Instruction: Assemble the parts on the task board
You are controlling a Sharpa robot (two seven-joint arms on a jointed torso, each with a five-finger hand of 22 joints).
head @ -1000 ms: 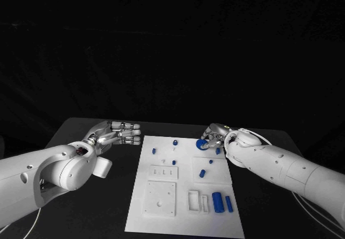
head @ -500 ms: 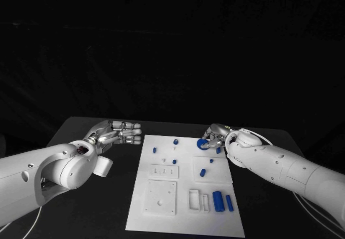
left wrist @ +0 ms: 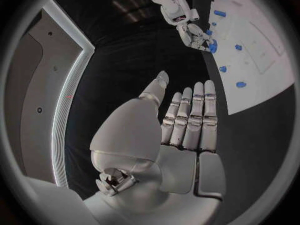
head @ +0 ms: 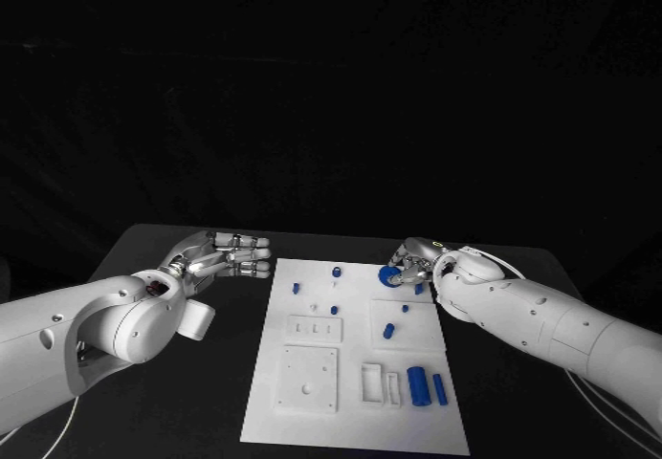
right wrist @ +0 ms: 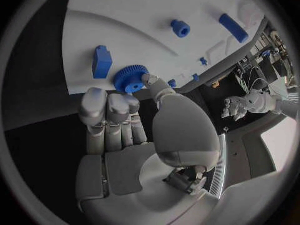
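Gear work occupies the right hand: its fingertips pinch a blue toothed gear at the far right corner of the task board, probably to lift it. Whatever lies beneath the gear is hidden. Beside the board's left edge, the left hand hovers, fingers straight, pressed together, empty.

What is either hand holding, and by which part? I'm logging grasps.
The right hand pinches the blue gear by its toothed rim. The left hand holds nothing, fingers straight.
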